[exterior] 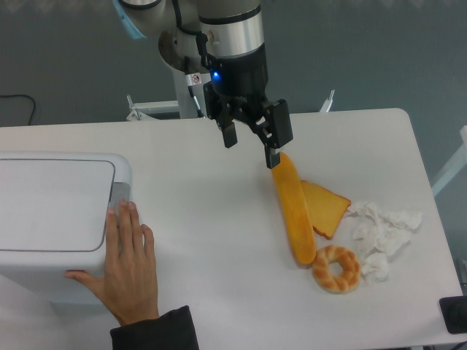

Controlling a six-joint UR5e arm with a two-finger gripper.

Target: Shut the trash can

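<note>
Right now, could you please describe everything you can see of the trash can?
The trash can is a large, boxy white bin, apparently plastic, with rounded corners. It sits at the table's left edge and is partly cut off by the frame. Its flat rectangular lid lies level on top, so it looks closed. A small grey tab sits on the right rim. A person's hand rests palm-down against its right side, fingertips near the tab. The gripper hangs well to the right, not touching it.
</note>
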